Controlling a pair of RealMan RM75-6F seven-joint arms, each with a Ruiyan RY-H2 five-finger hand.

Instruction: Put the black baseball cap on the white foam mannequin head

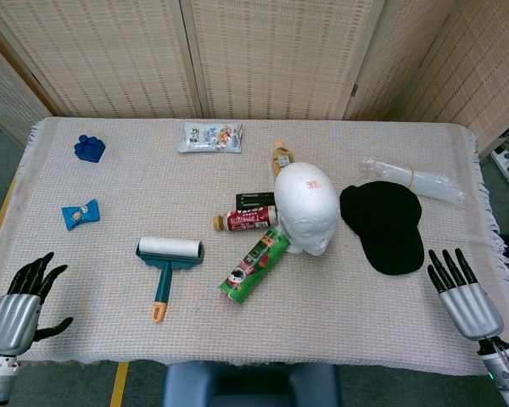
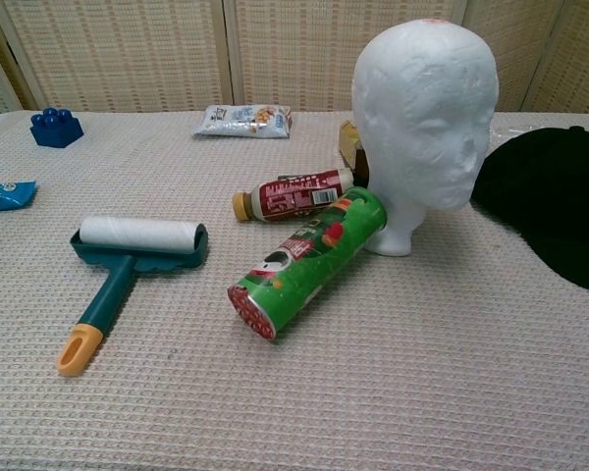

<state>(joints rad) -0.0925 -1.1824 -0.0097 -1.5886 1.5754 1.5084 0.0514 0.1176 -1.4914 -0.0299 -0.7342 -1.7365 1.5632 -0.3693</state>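
The black baseball cap (image 1: 383,224) lies flat on the cloth just right of the white foam mannequin head (image 1: 306,207), which stands upright mid-table. In the chest view the foam head (image 2: 427,113) faces right and the cap (image 2: 558,198) shows at the right edge. My right hand (image 1: 461,296) hovers near the table's front right corner, fingers spread, holding nothing, a short way in front of and right of the cap. My left hand (image 1: 19,305) sits at the front left corner, fingers apart and empty. Neither hand appears in the chest view.
A green snack can (image 1: 254,264) leans against the foam head's base, with a red bottle (image 1: 246,220) behind it. A teal lint roller (image 1: 166,263), blue wrapper (image 1: 80,212), blue block (image 1: 89,147), snack bag (image 1: 210,136) and clear plastic bag (image 1: 411,179) are spread around.
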